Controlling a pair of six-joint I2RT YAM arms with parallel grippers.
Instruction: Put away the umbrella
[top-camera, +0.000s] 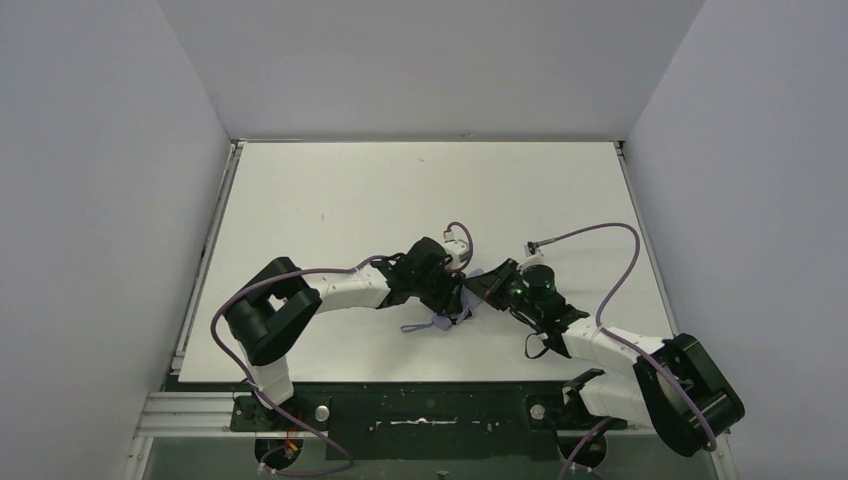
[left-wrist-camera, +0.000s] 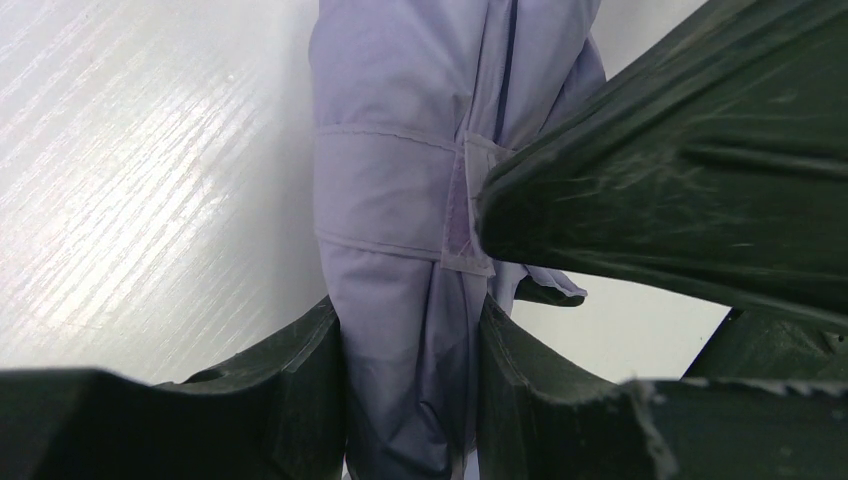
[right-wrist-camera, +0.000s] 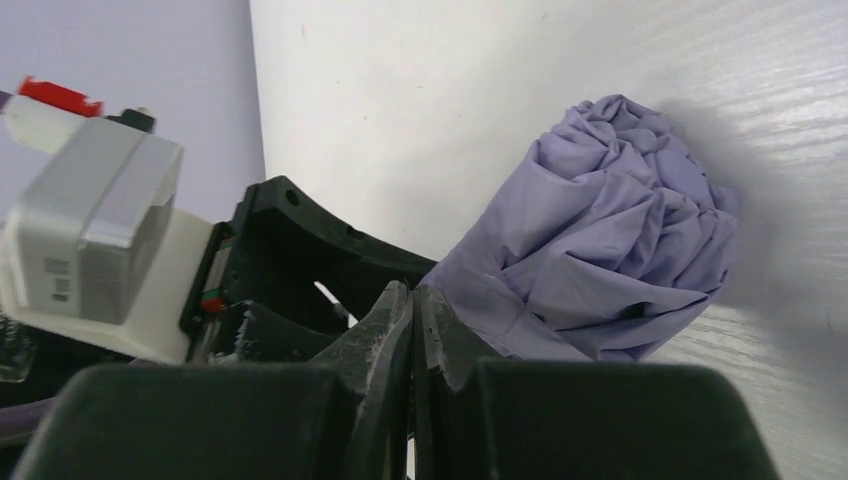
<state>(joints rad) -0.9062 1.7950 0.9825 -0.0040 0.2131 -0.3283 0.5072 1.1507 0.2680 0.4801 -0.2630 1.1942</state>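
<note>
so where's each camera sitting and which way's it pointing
top external: above and behind the bases, looking down on the table; left arm and right arm meet at the umbrella.
left wrist: on the left arm, looking along the left fingers, closed on the umbrella; one of the right fingers shows.
right wrist: on the right arm, looking past the shut right fingers at the umbrella and the left arm's camera.
both wrist views share the umbrella.

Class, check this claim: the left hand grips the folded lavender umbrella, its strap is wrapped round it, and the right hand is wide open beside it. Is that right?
Not quite. The right hand is not wide open: the right wrist view shows its two fingers pressed together beside the umbrella. The rest stands: the left hand grips the folded umbrella, strap wrapped round it.
</note>
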